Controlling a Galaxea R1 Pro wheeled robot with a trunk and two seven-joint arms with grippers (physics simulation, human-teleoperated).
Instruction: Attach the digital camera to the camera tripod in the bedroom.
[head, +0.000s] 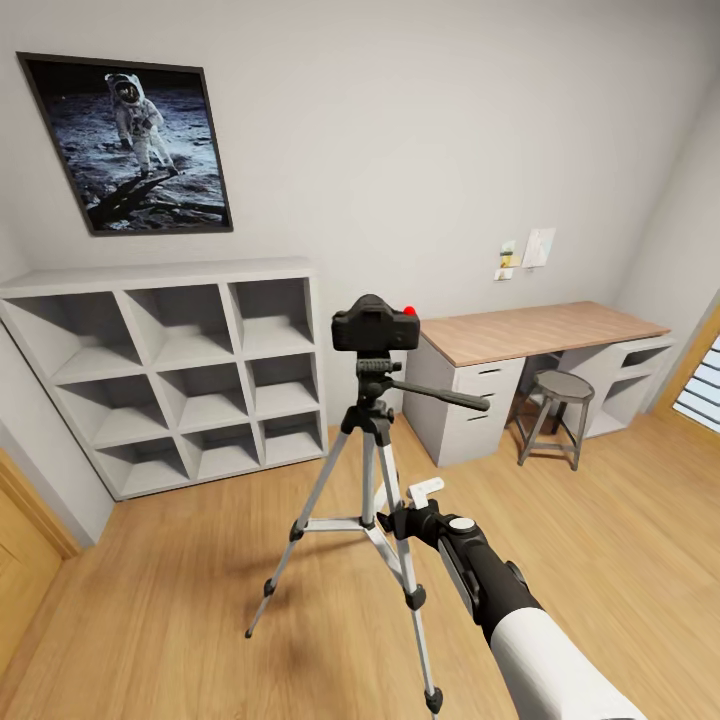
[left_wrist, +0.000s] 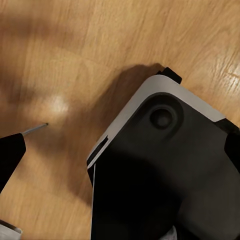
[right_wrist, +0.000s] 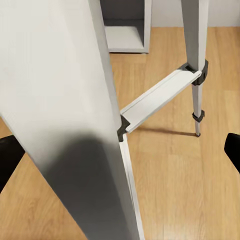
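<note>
Three silver metal legs with black joints carry the tall camera tripod (head: 372, 470), and the small black digital camera with its red button (head: 375, 326) sits on the tripod's black head, well above the right gripper (head: 402, 520). Judging from that seating, the camera is already mounted or nearly so; whether it is locked on cannot be told.

The right gripper hangs low among the legs, just beside the near leg at the height of the pale cross brace (right_wrist: 157, 100). In the right wrist view that leg (right_wrist: 65, 120) looms very close between the two dark finger tips at the picture's edges, so the fingers stand wide apart with nothing held. The left gripper's state I cannot tell; its wrist view gives a dark, grey-edged robot part (left_wrist: 165, 170) over light wood floor (left_wrist: 60, 60).

Beyond the gripper stand the white cube shelf (head: 175, 370) and the wood-topped white desk (head: 540, 335) with a grey round stool (head: 558, 410). Bare floor lies on every side of the feet, so drawing back looks free, though the brace and near leg crowd the fingers.
</note>
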